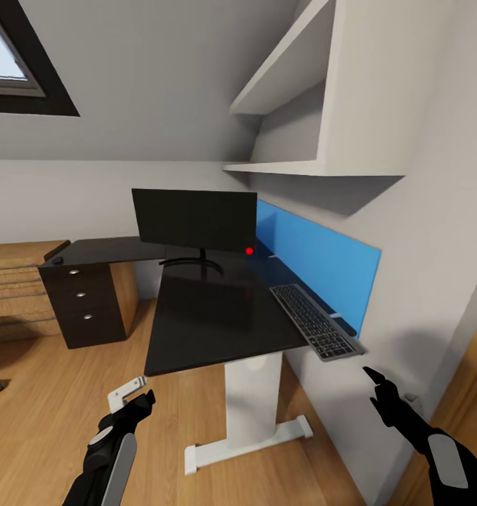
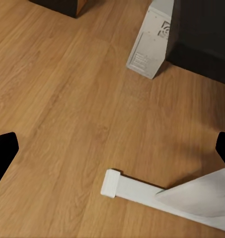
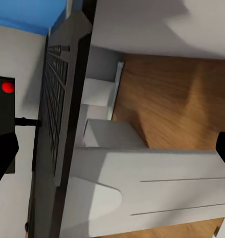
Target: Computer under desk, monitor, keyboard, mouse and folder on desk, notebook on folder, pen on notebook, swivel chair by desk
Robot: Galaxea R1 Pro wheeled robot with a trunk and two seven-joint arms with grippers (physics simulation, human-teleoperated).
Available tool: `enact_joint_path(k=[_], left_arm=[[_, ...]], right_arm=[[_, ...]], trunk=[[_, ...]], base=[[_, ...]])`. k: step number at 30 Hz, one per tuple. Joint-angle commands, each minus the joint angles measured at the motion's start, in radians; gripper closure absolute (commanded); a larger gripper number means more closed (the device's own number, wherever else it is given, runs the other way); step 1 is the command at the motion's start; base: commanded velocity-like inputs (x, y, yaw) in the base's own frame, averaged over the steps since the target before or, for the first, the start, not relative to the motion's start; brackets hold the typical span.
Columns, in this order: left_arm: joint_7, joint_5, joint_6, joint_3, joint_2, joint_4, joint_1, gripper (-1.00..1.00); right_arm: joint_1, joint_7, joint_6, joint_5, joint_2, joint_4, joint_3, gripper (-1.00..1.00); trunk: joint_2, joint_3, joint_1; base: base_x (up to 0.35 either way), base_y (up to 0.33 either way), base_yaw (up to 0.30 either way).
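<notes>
the bench [image 1: 210, 316] is a glossy black l-shaped top on a white leg, with a blue back panel [image 1: 315, 263] along its 3 o'clock edge and a black three-drawer unit [image 1: 80, 306] under its 9 o'clock end. the monitor [image 1: 194, 219] stands upright on its thin curved stand at the 12 o'clock part of the top, screen dark, with a small red dot [image 1: 249, 250] at its lower 3 o'clock corner. the keyboard [image 1: 312, 321] lies flat along the 3 o'clock edge just beside the blue panel, its near end overhanging the corner of the top; it is well apart from the monitor stand. a tiny black mouse [image 1: 57, 260] sits on the far 9 o'clock end above the drawers. a light wooden drawer chest [image 1: 13, 292] stands beside the drawer unit at 9 o'clock.

the left gripper [image 1: 136, 404] hangs low at 7 o'clock over the wooden floor [image 2: 67, 99], fingers spread wide with nothing between them; its wrist view shows the white bench foot [image 2: 142, 191] and the pale computer [image 2: 151, 42] tower standing on the floor under the dark top. the right gripper [image 1: 377, 386] is at 4 o'clock, near the overhanging keyboard end but not touching it; its fingers [image 3: 3, 156] are set wide apart and empty.
</notes>
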Motion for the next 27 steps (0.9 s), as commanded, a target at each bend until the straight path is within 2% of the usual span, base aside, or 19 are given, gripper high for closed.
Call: enact_joint_path(k=[1, 20, 27], left_arm=[[0.005, 0.010, 0.003, 0.000, -0.001, -0.001, -0.001, -1.00], [0.004, 0.010, 0.003, -0.005, -0.001, 0.002, -0.001, -1.00], [0.005, 0.010, 0.003, -0.005, 0.000, 0.002, -0.001, -1.00]], right_arm=[[-0.001, 0.003, 0.007, -0.001, 0.000, 0.000, -0.003, -1.00], [-0.001, 0.003, 0.007, -0.001, -0.001, 0.000, 0.004, -1.00], [-0.001, 0.003, 0.007, -0.001, -0.001, 0.000, 0.005, -1.00]], trunk=[[-0.001, -0.001, 0.000], [-0.001, -0.001, 0.000], [-0.001, -0.001, 0.000]], base=[[0.045, 0.005, 0.000], [0.115, 0.043, 0.000], [0.036, 0.025, 0.000]])
